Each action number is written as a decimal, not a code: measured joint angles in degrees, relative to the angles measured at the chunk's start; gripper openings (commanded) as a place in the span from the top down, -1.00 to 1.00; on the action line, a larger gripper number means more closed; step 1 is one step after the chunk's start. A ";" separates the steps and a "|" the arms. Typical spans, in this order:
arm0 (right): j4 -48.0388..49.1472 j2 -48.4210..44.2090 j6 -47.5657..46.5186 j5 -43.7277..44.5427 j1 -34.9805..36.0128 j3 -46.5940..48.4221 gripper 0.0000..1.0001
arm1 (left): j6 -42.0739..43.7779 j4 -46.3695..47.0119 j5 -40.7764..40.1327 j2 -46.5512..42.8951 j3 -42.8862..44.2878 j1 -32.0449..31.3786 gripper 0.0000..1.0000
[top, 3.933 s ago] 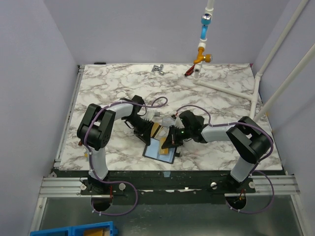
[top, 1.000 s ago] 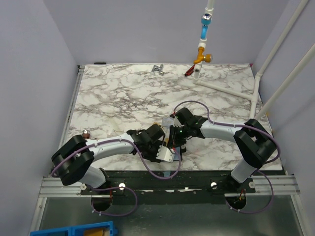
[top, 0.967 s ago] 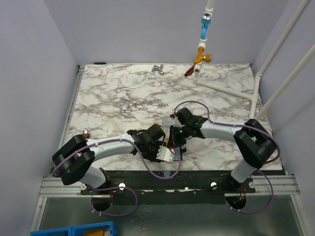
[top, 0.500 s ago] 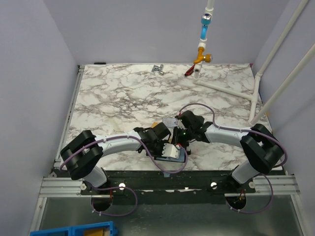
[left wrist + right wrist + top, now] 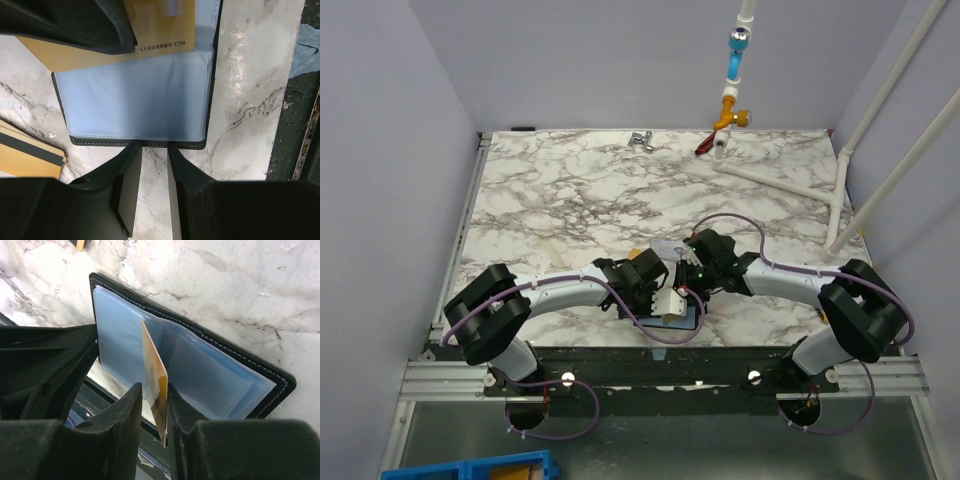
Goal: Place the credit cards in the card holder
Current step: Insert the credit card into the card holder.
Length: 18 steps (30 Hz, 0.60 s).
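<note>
Within right gripper [image 5: 154, 392], grip unclear: gold card [image 5: 150, 352] on long edge across open card holder [image 5: 215, 375]; left gripper [image 5: 155, 150] narrow.

A: What sort of place is it?

B: A robotics lab, set up as a test cell. Two robot arms [image 5: 560, 290] are bolted to an aluminium rail [image 5: 450, 378] at the near edge of a marble-patterned table top [image 5: 570, 190].

A: What else shows it?

B: Plain lilac panels [image 5: 380, 150] box the table in. A white pipe frame [image 5: 880, 120] stands at one side, purple cables [image 5: 725, 217] loop along the arms, and a blue bin [image 5: 470, 467] sits below the rail.
</note>
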 measured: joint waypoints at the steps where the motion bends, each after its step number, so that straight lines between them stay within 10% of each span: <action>1: -0.07 -0.39 0.07 0.13 -0.04 0.00 0.42 | -0.17 0.00 -0.07 0.00 0.00 0.00 0.45; 11: -0.26 -3.52 1.44 1.29 -0.15 -1.22 0.98 | -1.20 -0.02 -0.28 0.00 0.00 -0.02 0.48; 18: 0.90 -6.14 4.20 2.21 -0.26 -4.46 0.99 | -1.55 -0.63 -0.35 0.52 0.59 -0.22 0.60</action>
